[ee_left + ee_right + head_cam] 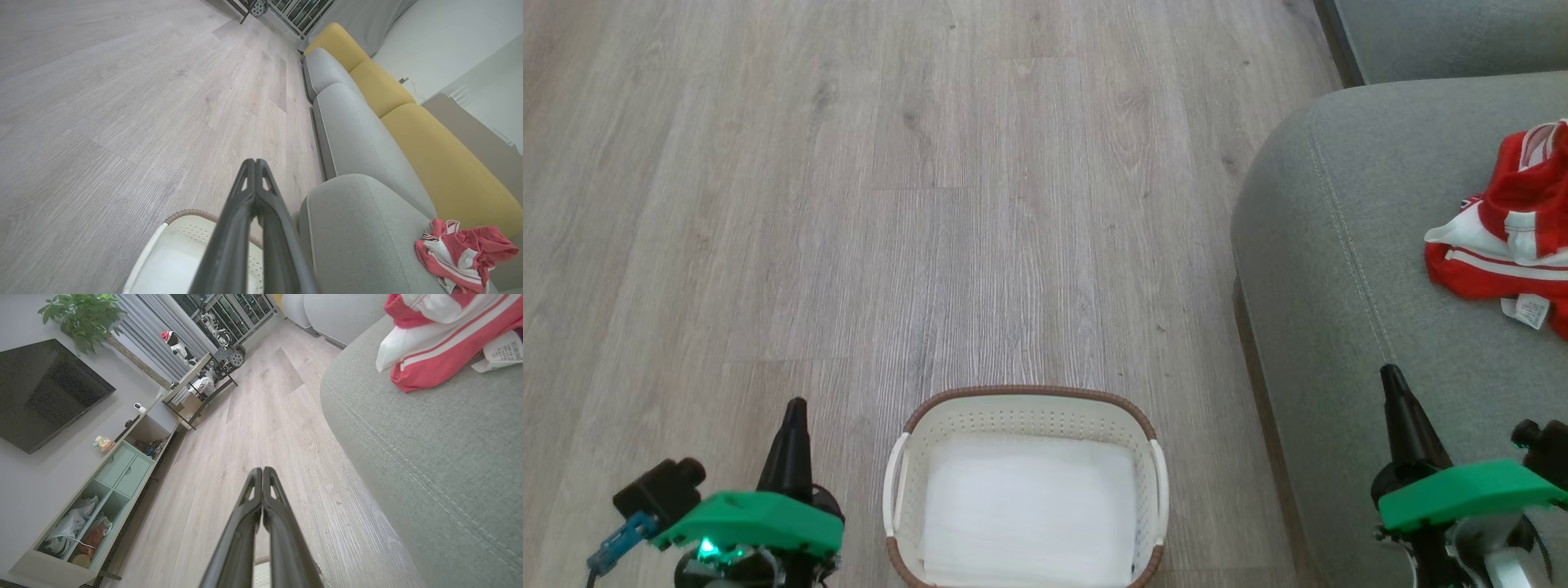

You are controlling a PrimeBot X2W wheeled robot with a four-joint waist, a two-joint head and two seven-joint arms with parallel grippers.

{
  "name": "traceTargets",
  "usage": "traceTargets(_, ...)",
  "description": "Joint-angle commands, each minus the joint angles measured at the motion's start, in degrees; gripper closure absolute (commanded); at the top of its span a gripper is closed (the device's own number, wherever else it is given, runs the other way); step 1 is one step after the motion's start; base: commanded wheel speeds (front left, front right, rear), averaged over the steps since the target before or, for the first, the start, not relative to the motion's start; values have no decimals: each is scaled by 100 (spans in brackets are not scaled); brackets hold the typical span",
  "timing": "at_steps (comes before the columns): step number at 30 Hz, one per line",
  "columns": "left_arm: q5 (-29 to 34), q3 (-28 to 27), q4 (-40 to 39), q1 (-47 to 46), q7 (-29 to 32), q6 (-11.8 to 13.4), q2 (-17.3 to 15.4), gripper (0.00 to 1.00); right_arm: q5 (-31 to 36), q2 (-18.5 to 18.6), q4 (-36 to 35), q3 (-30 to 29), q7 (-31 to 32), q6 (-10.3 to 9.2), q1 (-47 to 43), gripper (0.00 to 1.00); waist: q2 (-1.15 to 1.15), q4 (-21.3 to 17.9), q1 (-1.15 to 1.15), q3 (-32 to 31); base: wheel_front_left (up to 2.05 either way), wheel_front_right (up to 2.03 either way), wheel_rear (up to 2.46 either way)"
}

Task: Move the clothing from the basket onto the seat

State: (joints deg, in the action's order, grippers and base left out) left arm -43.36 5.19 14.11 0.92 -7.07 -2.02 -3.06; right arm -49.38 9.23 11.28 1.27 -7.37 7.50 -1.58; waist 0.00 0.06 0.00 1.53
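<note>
I'm judging task not done: red striped fabric clothing lying by grey-green upholstered seat back edge; white oval plastic basket seemingly empty; left gripper, right gripper closed, empty.

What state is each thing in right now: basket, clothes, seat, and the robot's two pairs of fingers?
basket: empty, upright on the floor
clothing: crumpled, lying on the seat
seat: carrying the clothing
left fingers: shut, holding nothing
right fingers: shut, holding nothing

Open floor ahead, basket mouth unobstructed, seat front free beside clothing
</note>
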Motion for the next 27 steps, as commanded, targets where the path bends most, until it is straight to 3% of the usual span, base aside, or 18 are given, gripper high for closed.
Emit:
traceTargets(1,-179,-132,-158,-336,40,-57,-59,100,-174,14,-161,-36,48,0,319,100,0,0,0,-3,0,0,0)
traceTargets(27,-1781,-435,-110,-456,443,-220,-65,100,-1580,-168,-18,-236,455,0,467,100,0,-2,0,-47,0,0,0)
